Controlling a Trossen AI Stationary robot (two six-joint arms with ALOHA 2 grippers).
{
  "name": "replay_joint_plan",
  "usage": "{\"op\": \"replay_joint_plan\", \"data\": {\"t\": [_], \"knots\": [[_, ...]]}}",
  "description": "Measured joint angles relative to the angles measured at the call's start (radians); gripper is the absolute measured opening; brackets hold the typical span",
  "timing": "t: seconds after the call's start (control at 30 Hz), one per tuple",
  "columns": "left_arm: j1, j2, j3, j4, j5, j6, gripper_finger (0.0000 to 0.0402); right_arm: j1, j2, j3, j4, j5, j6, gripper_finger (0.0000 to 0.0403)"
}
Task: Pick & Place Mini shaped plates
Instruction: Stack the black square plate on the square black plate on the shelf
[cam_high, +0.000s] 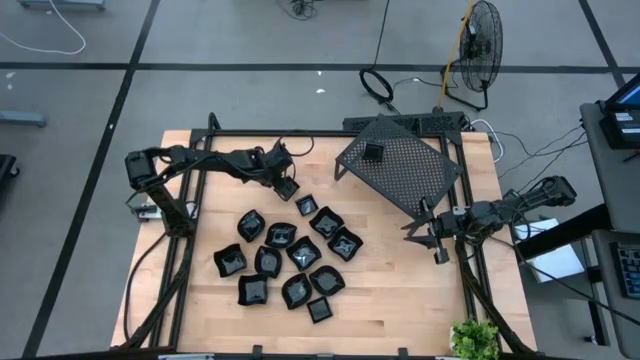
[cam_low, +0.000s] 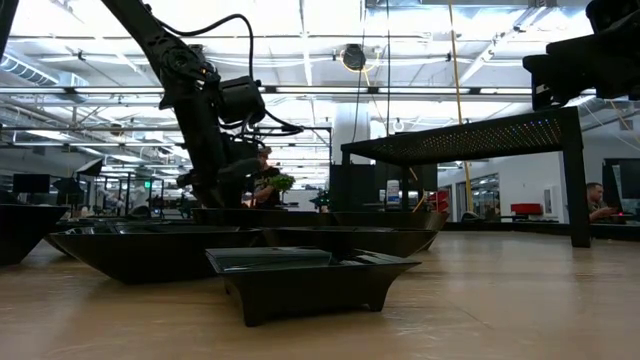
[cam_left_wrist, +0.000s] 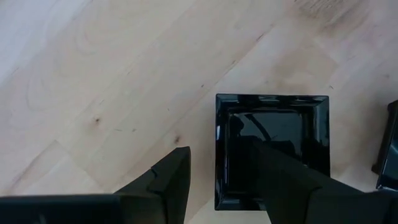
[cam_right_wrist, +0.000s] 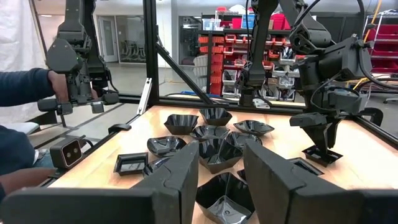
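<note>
Several small glossy black plates (cam_high: 290, 255) lie clustered on the wooden table's middle; they also show in the right wrist view (cam_right_wrist: 214, 146). One more sits on the rack's top (cam_high: 372, 152). A separate square plate (cam_left_wrist: 273, 134) rests flat on the wood at the cluster's far end. My left gripper (cam_left_wrist: 221, 149) is open right above it, astride one rim (cam_right_wrist: 322, 146). My right gripper (cam_right_wrist: 221, 162) is open over the table's right side (cam_high: 435, 238), near the rack's corner, touching nothing. My left gripper comes at the square plate from above, pointing down. One finger (cam_left_wrist: 280, 180) stands over the plate's hollow and the other finger (cam_left_wrist: 168, 180) outside its rim (cam_left_wrist: 219, 155). The plate lies flat on the table. I cannot tell whether either finger touches it.
The black perforated rack (cam_high: 400, 170) stands at the table's far right on legs. A metal frame (cam_high: 190, 200) runs along the table's edges. A green plant (cam_high: 475, 340) sits at the near right corner. A person's sleeve (cam_right_wrist: 25, 84) shows beyond the table's near side.
</note>
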Motion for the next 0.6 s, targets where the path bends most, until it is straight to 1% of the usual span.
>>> {"op": "replay_joint_plan", "data": {"t": [0.27,0.6], "knots": [[0.000,0.064,0.004,0.026,0.005,-0.011,0.0175,0.000,0.000,0.000,0.000,0.000,0.000,0.0114],[0.000,0.042,0.000,0.054,0.004,0.019,0.0175,0.000,0.000,0.000,0.000,0.000,0.000,0.0114]]}}
